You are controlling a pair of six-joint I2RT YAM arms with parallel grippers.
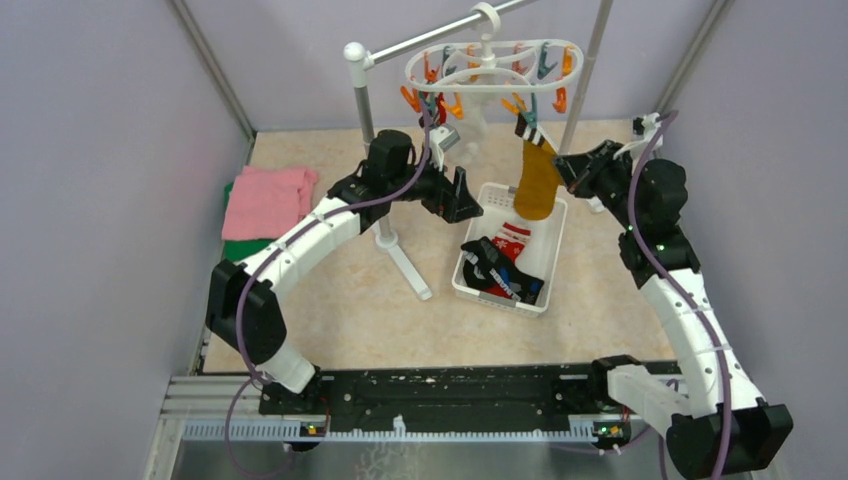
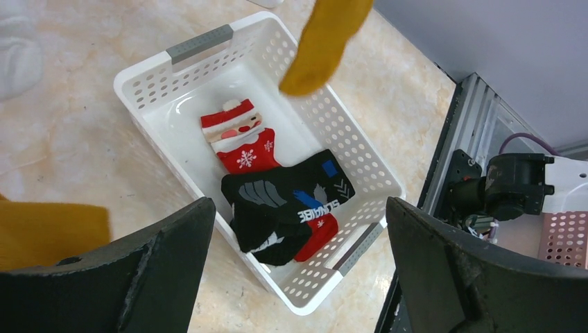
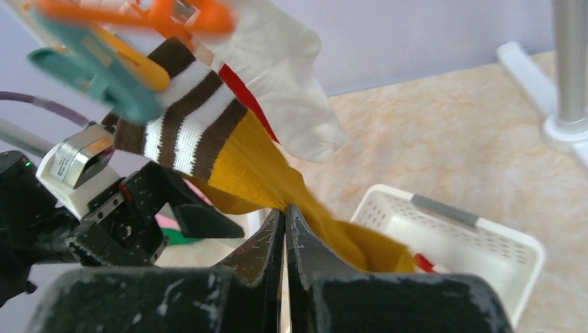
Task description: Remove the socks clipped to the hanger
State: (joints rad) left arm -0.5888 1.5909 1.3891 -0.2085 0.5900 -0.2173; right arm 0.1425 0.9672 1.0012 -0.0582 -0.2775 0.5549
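Observation:
The white oval hanger [image 1: 495,65] with orange and teal clips hangs from the rack bar. A mustard-yellow sock [image 1: 537,180] with a brown-and-white striped cuff [image 3: 180,125] hangs from a teal clip [image 3: 97,76]. My right gripper [image 3: 285,211] is shut, pinching this sock's yellow fabric at mid-length. A white sock [image 3: 284,83] hangs behind it. My left gripper [image 2: 298,208] stands wide open and holds nothing, above the far end of the white basket [image 2: 139,76]. In the basket lie a black sock [image 2: 284,201] and red socks [image 2: 243,142].
The grey-and-white pole rack [image 1: 365,100] stands on its foot [image 1: 400,255] just left of the basket [image 1: 505,295]. A second upright pole [image 1: 590,70] rises behind the right gripper [image 1: 565,165]. Folded pink cloth [image 1: 265,200] and green cloth [image 1: 240,248] lie at the far left.

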